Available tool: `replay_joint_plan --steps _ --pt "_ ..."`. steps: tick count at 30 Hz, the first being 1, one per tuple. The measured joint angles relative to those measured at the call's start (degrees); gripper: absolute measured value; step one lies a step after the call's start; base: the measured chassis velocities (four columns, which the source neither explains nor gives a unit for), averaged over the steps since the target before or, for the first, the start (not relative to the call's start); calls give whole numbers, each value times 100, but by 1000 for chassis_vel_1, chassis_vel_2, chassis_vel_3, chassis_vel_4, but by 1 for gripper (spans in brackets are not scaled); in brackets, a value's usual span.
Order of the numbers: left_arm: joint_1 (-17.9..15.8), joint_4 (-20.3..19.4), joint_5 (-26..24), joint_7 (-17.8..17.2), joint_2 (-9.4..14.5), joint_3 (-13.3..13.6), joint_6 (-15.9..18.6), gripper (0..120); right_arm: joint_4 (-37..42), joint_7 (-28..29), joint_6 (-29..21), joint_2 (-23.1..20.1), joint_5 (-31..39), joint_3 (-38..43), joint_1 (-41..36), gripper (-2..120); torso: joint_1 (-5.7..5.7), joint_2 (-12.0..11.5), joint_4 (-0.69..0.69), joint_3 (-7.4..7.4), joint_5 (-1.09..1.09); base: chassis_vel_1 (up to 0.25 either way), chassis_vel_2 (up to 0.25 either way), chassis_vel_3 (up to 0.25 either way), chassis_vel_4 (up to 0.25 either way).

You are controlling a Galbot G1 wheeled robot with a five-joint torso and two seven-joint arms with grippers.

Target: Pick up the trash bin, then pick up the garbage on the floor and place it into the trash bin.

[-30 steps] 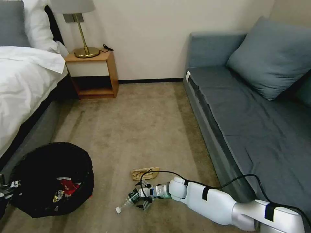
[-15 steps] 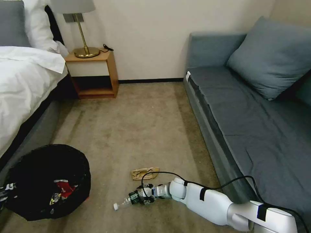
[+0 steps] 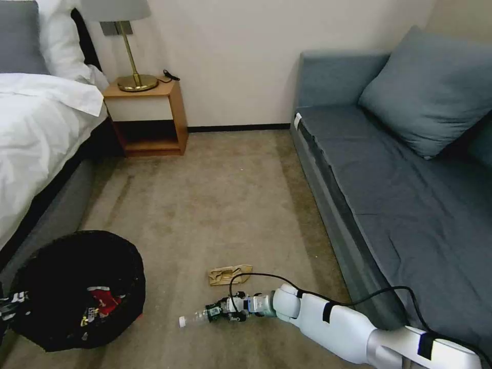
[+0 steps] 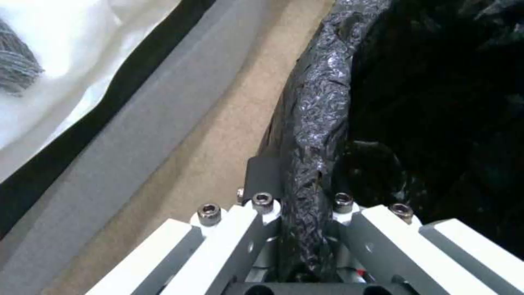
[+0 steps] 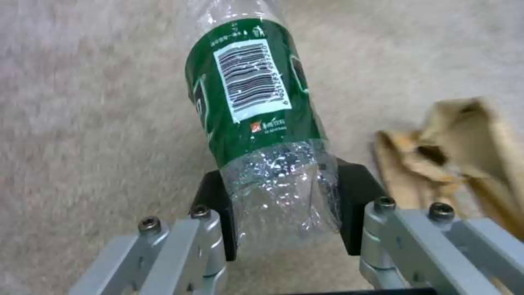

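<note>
Right gripper [image 5: 281, 205]: closed on the clear end of the plastic bottle [image 5: 256, 110], one black pad on each side of it; low over the carpet in front of the sofa.
Right gripper, head view [image 3: 225, 312]: at the end of the white right arm [image 3: 338, 323], which reached in from the lower right with a black cable [image 3: 359, 297] looped along it.
Plastic bottle, head view [image 3: 197, 318]: lay roughly level just above the carpet, white cap [image 3: 181, 322] pointing toward the trash bin, green label next to the gripper.
Left gripper [image 4: 303, 205]: clamped on the rim of the trash bin [image 4: 317, 110], one finger outside the rim and one inside; the crinkled black bag was pinched between them.
Trash bin, head view [image 3: 77, 287]: at the lower left, beside the bed [image 3: 36, 133], well apart from the bottle; mouth tilted toward the camera.
Bin contents: a red-white packet [image 3: 102, 300] and a further small wrapper [image 3: 86, 320] lay inside on the black liner.
Crumpled brown paper [image 3: 229, 274]: on the carpet [image 3: 215, 205], just beyond the right gripper, not touching it.
Crumpled brown paper, right wrist view [image 5: 458, 147]: beside the bottle, apart from it.
Surroundings: wooden nightstand [image 3: 148, 118] with a brass lamp [image 3: 134, 77] against the far wall; grey-blue sofa [image 3: 400, 195] with a cushion [image 3: 435, 87] on the right.
</note>
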Motion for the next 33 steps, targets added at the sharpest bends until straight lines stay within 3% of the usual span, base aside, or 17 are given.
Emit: replay_joint_plan --steps 8,12,17,20,28,33 --pt "-42 25 2 -1 -18 80 -22 3 1191 152 -188 -514 601 1110 -747 35 0 0 0 0 1 0 0 0 0" --pt "-91 80 27 -5 -87 201 -48 3 2314 441 -592 -763 1535 1935 -1549 35 0 0 -1 0 0 0 0 0 0" --pt "-113 92 76 -8 -110 271 -56 3 2910 684 -816 -840 2017 2188 -1803 35 0 0 -1 0 1 0 0 0 0" --pt "-105 54 148 -11 -168 378 -75 3 3733 1226 -1210 -836 2826 2389 -1949 35 0 0 0 0 1 0 0 0 0" --pt "-52 -76 226 -20 -264 505 -90 3 4839 1824 -1613 -652 3407 1936 -1782 35 0 0 0 0 -1 0 0 0 0" --pt "-19 -80 250 -20 -261 500 -119 3 5013 2088 -1904 -333 3803 1350 -1496 35 0 0 0 0 -1 0 0 0 0"
